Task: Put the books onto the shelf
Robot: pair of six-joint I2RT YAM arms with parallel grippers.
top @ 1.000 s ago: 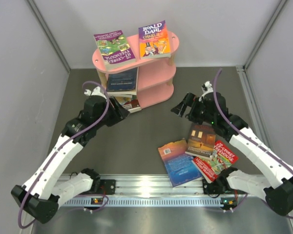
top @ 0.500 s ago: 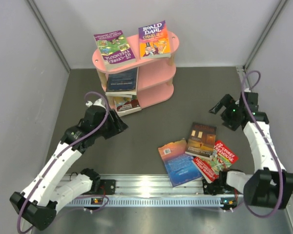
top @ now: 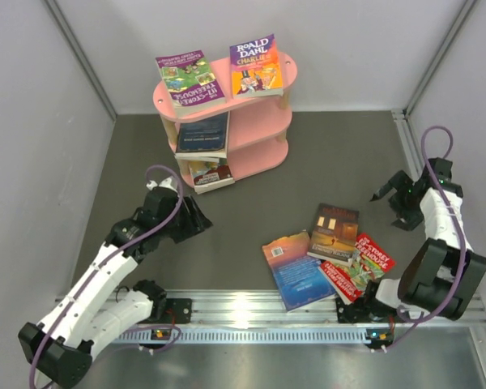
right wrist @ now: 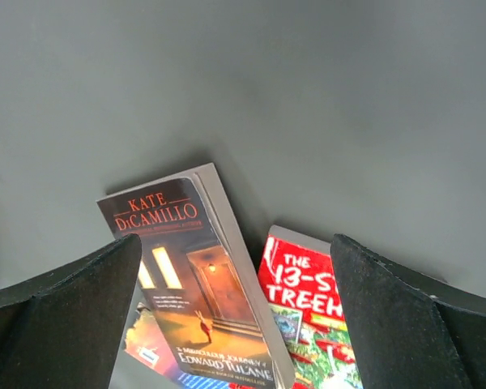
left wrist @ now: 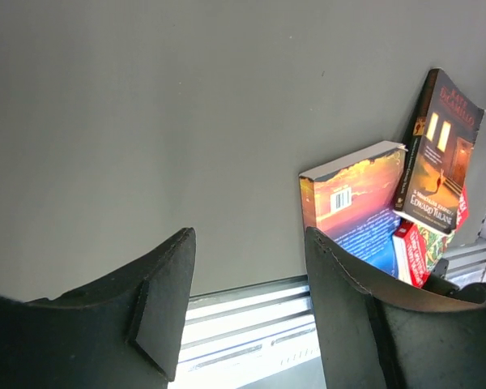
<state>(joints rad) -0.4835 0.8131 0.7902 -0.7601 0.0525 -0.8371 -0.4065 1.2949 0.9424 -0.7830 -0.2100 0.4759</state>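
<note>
The pink shelf [top: 265,130] stands at the back. Two books lie on its top board, a purple one [top: 190,81] and a Roald Dahl one [top: 256,65]. A dark blue book [top: 202,134] is on the middle tier and another book [top: 211,174] sticks out of the bottom tier. Three books lie overlapping on the table: blue-orange [top: 296,269], dark [top: 334,232] and red [top: 363,266]. My left gripper [top: 196,217] is open and empty, below the shelf. My right gripper [top: 386,194] is open and empty, right of the dark book [right wrist: 194,275] and red book [right wrist: 308,300].
Grey walls close in the table on the left, back and right. A metal rail [top: 251,312] carrying the arm bases runs along the near edge, just below the three loose books. The left wrist view shows those books [left wrist: 356,203] at its right side.
My right arm has swung from the table's middle out to the right wall. My left arm has drawn back from the shelf's bottom tier toward the near side. Both grippers stay open.
</note>
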